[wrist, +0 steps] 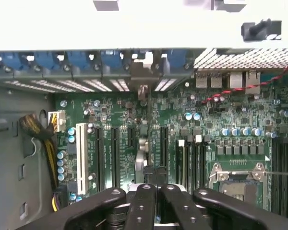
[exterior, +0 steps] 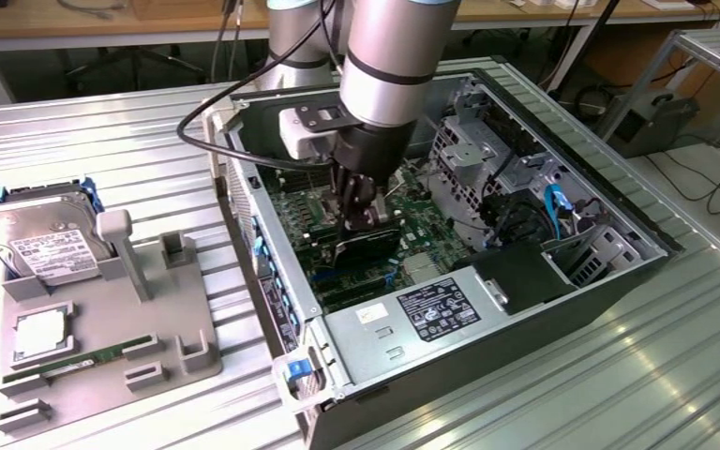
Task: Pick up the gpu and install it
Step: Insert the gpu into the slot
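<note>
On the exterior view's left, a hard drive [exterior: 37,246] rests in a grey fixture [exterior: 110,328] on the counter [exterior: 110,150]. Inside the open computer case [exterior: 610,281], the gpu [exterior: 367,246] is held clenched edge-on by the gripper [exterior: 363,221] above the motherboard [wrist: 134,139]. For good seating, the card should be kept upright, aligned with its slot, and pressed evenly.

Hard drive [exterior: 37,246] upright in grey fixture [exterior: 110,347]; open computer case [exterior: 610,272] on slatted table [exterior: 660,375].

The gpu [exterior: 367,246], a flat black card, stands on edge directly beneath the gripper [exterior: 363,221], clamped between its fingers, low over the green motherboard [exterior: 335,211]
</note>
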Tool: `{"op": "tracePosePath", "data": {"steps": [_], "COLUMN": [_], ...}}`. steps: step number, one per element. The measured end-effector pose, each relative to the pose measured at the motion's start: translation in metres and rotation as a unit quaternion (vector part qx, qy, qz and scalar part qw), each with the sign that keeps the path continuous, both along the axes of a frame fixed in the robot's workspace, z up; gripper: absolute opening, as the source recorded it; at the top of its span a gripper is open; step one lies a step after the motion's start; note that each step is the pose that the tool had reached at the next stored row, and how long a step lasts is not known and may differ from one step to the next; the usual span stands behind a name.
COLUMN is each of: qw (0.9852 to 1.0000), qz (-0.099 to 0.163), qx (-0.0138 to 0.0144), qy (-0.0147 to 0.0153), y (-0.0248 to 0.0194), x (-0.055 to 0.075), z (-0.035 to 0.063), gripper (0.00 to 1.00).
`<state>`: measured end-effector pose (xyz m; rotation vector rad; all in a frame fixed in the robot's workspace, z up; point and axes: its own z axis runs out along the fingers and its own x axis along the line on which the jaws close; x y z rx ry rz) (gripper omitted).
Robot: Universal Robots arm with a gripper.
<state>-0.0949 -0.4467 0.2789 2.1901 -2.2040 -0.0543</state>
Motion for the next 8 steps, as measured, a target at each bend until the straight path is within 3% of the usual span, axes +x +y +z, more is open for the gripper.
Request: {"op": "tracePosePath", "data": {"steps": [8], "qw": [1.0], "qz": [0.001], "qx": [-0.0003], "qy": [0.0001], "y": [0.0], "x": [-0.0008], "z": [-0.0101], "gripper": [0.11]}}
